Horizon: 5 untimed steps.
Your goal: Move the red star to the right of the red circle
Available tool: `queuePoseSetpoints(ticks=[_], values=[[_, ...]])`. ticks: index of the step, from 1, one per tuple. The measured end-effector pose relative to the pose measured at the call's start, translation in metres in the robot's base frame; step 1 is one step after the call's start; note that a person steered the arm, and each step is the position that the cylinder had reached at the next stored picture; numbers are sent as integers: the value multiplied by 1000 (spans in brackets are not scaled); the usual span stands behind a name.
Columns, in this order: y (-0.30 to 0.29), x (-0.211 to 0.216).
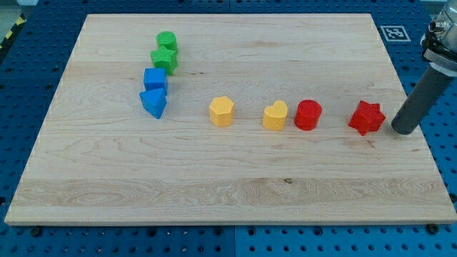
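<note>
The red star (366, 118) lies on the wooden board at the view's right. The red circle (308, 114) stands to its left, with a clear gap between them. My tip (403, 131) rests on the board just to the right of the red star, a small gap apart from it. The dark rod slants up to the view's upper right.
A yellow heart (275, 116) sits touching or nearly touching the red circle's left side. A yellow hexagon (221, 111) lies further left. At the upper left a green circle (167, 42), green star (163, 60), blue cube (155, 79) and blue triangle (153, 103) form a column. The board's right edge (410, 100) is near my tip.
</note>
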State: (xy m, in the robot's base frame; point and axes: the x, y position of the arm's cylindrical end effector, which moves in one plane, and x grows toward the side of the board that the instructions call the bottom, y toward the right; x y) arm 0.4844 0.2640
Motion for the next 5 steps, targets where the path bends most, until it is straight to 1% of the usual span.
queuePoseSetpoints(ticks=[2, 4, 5], values=[[-18, -4], [-47, -9], [-33, -9]])
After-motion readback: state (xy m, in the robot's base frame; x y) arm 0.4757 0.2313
